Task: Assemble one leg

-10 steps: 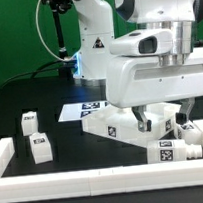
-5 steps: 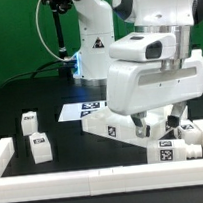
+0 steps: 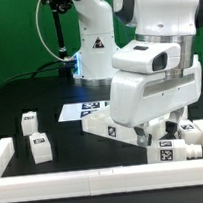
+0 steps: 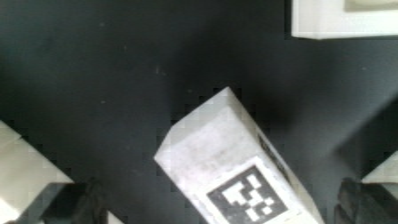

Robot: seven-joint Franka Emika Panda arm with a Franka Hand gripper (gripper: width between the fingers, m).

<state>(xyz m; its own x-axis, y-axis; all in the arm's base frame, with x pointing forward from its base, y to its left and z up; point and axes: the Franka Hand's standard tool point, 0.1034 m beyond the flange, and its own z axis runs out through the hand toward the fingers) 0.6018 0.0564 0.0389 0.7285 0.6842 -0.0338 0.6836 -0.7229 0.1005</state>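
In the wrist view a white leg (image 4: 217, 150) with a black-and-white tag lies slantwise on the black table. My gripper (image 4: 210, 208) is open and straddles it, with a dark finger (image 4: 43, 205) on one side and the other finger (image 4: 374, 198) on the far side, both apart from the leg. In the exterior view my gripper (image 3: 161, 131) is low over the table at the right, and most of that leg shows just below the fingers. Other legs lie at the right (image 3: 171, 152) (image 3: 191, 131) and at the left (image 3: 29, 120) (image 3: 40, 147).
The large white rimmed panel (image 3: 110, 125) lies just left of the gripper. The marker board (image 3: 72, 112) lies behind it. A white fence (image 3: 87, 178) runs along the front edge. A white part corner (image 4: 349, 16) shows in the wrist view.
The gripper has turned and shifted a little sideways, still low over the table at the right. The loose legs and the panel have not moved.
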